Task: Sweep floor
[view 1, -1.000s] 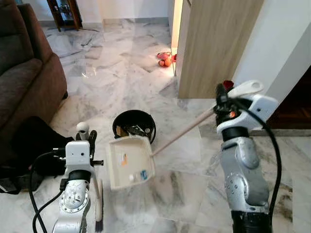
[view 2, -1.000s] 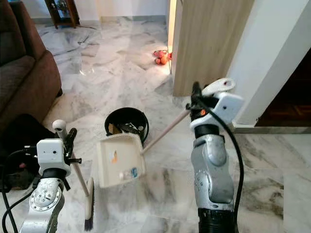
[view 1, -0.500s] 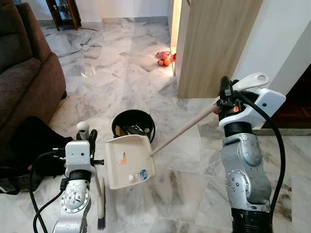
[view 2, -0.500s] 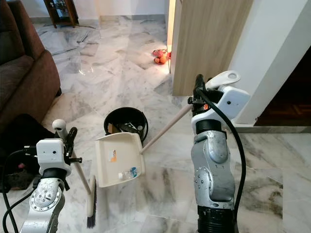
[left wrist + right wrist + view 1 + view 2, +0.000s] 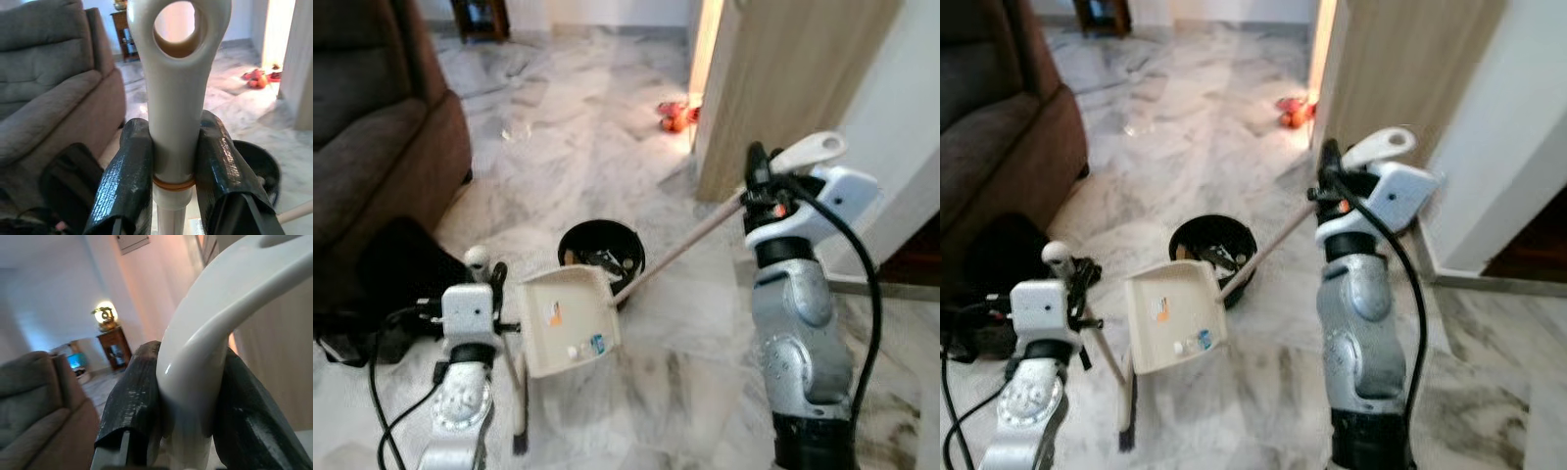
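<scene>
While right gripper (image 5: pixel 756 186) holds dustpan (image 5: pixel 566 321), bin (image 5: pixel 600 257) touches its far edge.

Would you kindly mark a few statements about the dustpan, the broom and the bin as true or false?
1. The right gripper is clamped on the dustpan handle. True.
2. The dustpan holds no debris. False: small scraps lie in it.
3. The left gripper holds the broom. True.
4. The black bin stands to the robot's right of the right arm. False: it stands to its left, just beyond the dustpan.
5. A brown sofa stands at the robot's left. True.
</scene>
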`<state>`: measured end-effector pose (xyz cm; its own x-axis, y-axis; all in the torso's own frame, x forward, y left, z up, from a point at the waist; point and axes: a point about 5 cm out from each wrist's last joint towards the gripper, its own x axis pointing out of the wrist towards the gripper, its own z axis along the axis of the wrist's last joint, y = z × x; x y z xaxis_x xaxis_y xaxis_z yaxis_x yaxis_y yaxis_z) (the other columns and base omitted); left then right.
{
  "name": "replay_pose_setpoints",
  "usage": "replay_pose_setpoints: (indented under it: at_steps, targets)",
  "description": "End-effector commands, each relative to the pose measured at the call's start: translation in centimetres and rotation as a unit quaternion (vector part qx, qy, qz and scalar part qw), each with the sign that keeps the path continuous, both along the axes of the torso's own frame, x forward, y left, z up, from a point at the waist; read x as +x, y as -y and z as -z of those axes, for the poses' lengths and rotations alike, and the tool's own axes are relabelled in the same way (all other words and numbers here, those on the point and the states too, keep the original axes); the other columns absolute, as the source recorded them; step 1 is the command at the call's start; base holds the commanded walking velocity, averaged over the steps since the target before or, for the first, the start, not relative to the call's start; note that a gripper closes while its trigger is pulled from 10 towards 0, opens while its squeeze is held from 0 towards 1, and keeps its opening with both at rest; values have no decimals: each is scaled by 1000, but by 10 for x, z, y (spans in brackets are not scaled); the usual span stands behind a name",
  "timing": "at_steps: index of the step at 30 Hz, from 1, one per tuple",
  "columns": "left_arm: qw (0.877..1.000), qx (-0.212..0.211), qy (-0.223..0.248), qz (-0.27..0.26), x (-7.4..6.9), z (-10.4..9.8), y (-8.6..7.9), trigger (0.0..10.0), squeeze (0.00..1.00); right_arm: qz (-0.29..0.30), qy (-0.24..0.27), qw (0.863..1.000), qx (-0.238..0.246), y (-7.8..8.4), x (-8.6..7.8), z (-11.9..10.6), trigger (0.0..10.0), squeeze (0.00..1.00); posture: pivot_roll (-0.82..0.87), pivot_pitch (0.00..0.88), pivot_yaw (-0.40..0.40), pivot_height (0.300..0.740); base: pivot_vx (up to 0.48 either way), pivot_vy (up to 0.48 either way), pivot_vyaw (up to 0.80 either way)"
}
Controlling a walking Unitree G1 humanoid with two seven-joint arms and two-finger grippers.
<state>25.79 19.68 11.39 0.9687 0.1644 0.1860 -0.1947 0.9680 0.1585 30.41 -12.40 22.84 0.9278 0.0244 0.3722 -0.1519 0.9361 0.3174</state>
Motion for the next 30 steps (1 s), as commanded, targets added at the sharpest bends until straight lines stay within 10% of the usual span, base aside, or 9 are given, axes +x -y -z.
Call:
replay_pose_setpoints:
  at_steps: [1, 30]
  targets:
    - [1000, 1, 20, 7, 1, -7, 5, 10000, 0, 3, 45, 999, 19, 5, -5, -19, 10000, 0, 49, 84, 13, 740, 266, 0, 0]
    - [1000, -1, 23, 8, 1, -7, 6, 10000, 0, -9, 75, 997, 36, 1, -7, -40, 10000, 0, 51, 75, 10, 740, 258, 0, 0]
